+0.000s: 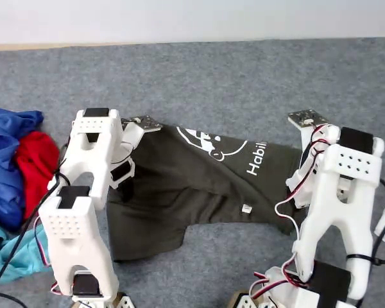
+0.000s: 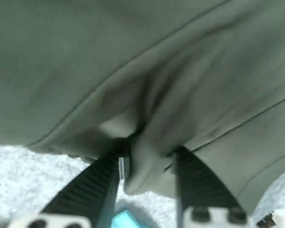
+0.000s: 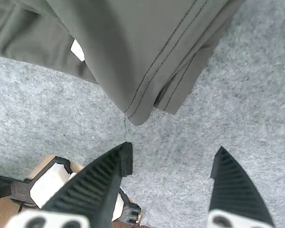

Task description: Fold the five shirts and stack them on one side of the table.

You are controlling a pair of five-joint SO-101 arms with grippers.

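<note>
An olive-green shirt (image 1: 192,186) with white print lies spread across the middle of the grey table, partly folded. My left gripper (image 2: 147,164) is at the shirt's left edge, closing on a fold of the green cloth (image 2: 142,156). My right gripper (image 3: 173,159) hangs open just above the table beside the shirt's hemmed corner (image 3: 147,102), with nothing between its fingers. In the high view the right arm (image 1: 333,186) stands at the shirt's right end and the left arm (image 1: 96,160) at its left end.
A heap of unfolded shirts lies at the table's left edge: a blue one (image 1: 6,160), a red one (image 1: 35,160) and a light teal one (image 1: 19,256). Bare grey table (image 1: 244,77) stretches behind the green shirt.
</note>
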